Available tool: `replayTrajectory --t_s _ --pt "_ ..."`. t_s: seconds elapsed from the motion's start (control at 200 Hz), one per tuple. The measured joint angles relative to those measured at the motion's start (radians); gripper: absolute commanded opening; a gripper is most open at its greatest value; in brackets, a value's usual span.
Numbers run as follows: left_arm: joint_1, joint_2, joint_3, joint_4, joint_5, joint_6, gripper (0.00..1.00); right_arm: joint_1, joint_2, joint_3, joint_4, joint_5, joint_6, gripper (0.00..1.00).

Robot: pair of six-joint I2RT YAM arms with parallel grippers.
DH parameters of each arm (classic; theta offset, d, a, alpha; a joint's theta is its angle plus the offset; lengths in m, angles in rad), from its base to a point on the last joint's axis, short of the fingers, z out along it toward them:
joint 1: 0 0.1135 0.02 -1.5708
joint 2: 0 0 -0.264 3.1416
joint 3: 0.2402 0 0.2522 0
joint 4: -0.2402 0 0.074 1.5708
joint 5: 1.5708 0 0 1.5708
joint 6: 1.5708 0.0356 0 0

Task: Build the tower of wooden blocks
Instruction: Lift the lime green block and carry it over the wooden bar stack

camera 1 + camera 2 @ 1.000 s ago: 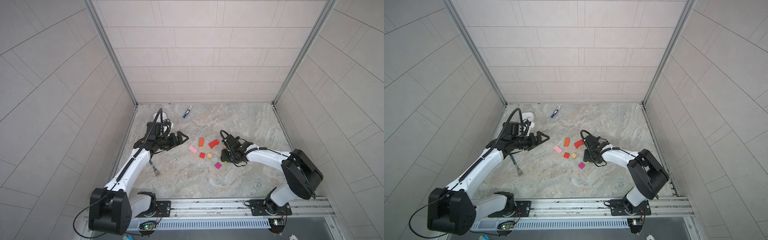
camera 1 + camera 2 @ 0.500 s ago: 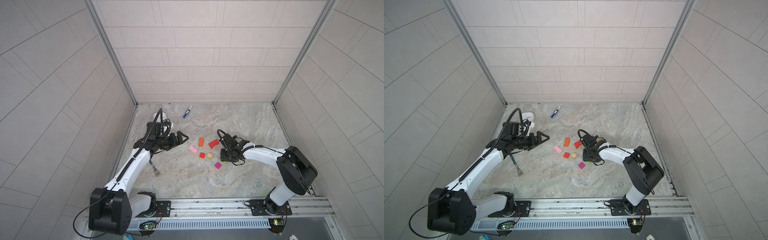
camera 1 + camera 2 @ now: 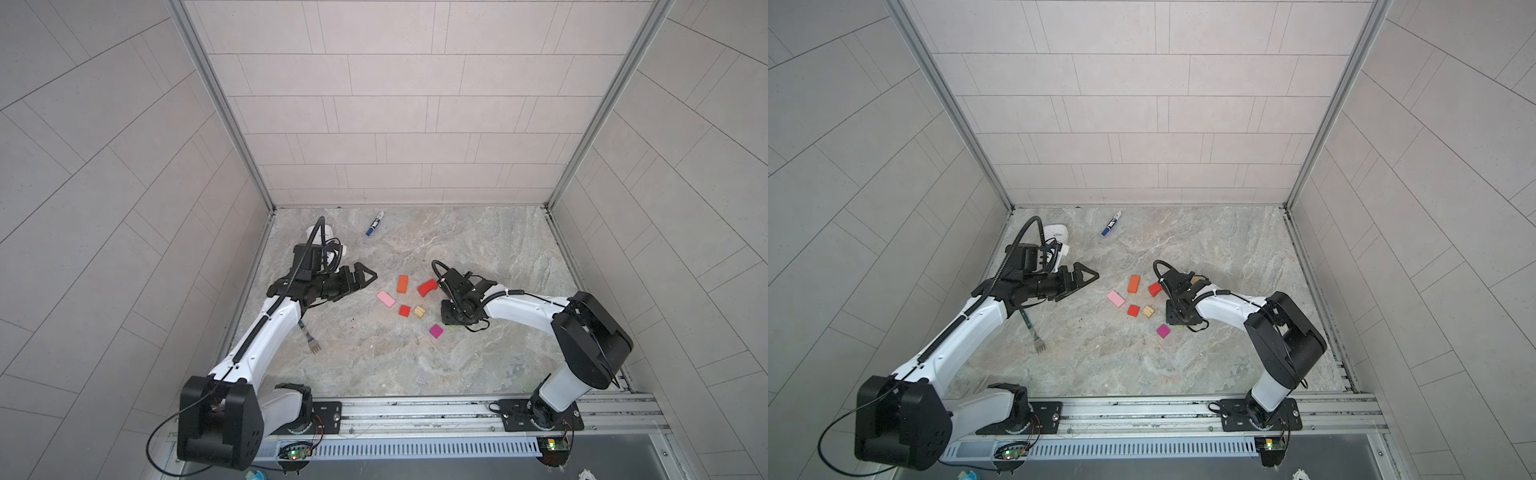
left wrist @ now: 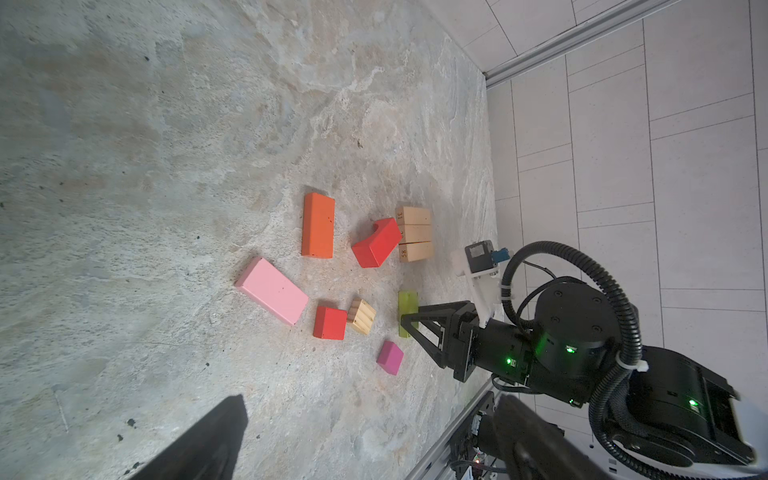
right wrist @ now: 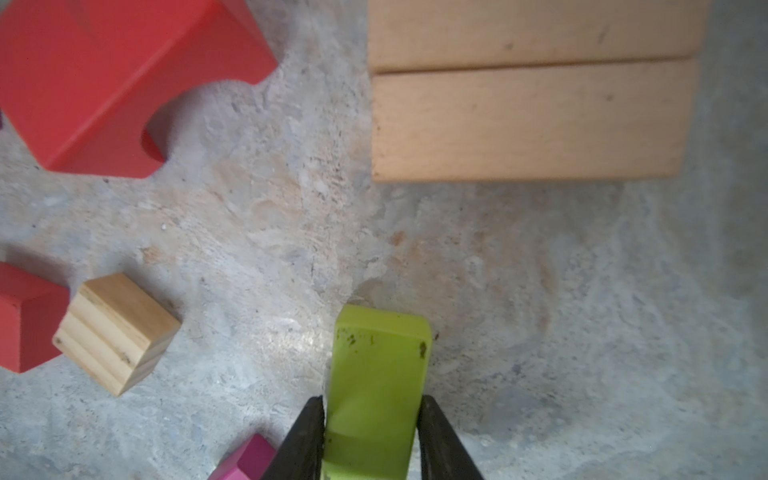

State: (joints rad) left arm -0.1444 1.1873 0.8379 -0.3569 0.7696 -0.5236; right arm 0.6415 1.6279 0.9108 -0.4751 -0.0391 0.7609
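In both top views the left gripper (image 3: 365, 276) hangs jaws apart, unmoved; the right arm (image 3: 519, 305) has shifted slightly. Left wrist: the lime-green wooden bar (image 4: 407, 305) lies flat near three plain tan wooden bars (image 4: 414, 234). Right wrist: the right gripper (image 5: 371, 409) has pinched that bar's sides.

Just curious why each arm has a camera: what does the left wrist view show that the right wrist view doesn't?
Only the left wrist view: the orange block, the pink block and the right arm. Only the right wrist view: close up, the right hand closed against both sides of the lime block. Both: the lime block, red arch, tan cube, red cube, magenta cube and tan bars.
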Motion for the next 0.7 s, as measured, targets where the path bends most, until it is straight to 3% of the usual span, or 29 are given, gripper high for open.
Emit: replayTrajectory --t_s 0.26,0.415,0.701 --pt "0.0 0.0 0.0 0.0 0.0 0.0 1.0 0.0 0.0 0.0 -0.018 0.019 -0.015 0.32" --pt "0.0 0.0 0.0 0.0 0.0 0.0 1.0 0.0 0.0 0.007 -0.032 0.029 -0.028 0.21" --pt "0.0 0.0 0.0 0.003 0.013 -0.004 1.0 -0.001 -0.003 0.034 -0.074 0.06 -0.048 0.18"
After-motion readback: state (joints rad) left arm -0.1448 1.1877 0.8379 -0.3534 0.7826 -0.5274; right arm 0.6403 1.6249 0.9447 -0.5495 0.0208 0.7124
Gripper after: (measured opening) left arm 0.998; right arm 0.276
